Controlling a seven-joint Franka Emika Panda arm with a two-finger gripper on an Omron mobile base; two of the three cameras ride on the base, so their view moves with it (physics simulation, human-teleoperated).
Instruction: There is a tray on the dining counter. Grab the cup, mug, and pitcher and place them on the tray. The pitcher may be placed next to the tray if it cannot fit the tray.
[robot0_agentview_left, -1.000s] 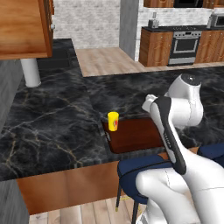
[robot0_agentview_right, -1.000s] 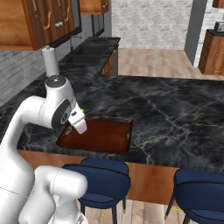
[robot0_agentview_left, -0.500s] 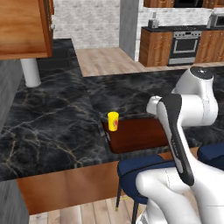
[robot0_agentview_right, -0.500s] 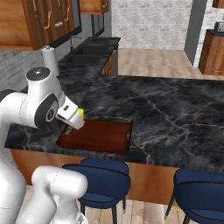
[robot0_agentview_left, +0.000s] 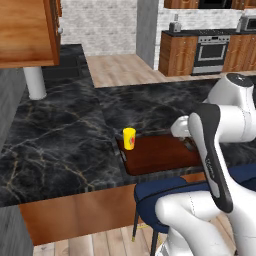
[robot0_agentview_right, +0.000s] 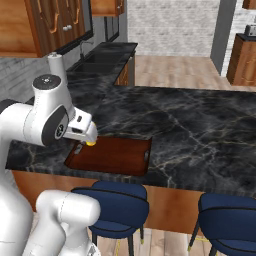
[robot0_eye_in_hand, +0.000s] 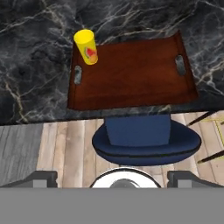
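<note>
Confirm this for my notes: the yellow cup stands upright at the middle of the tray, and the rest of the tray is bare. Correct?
Not quite. The yellow cup does stand upright, but at a corner of the tray, beside one end handle, not at its middle; the hand view shows this plainly. The rest of the tray is bare, as you say.

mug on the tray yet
No, the tray carries just the yellow cup at one corner, and the rest of its brown floor is bare.
</note>
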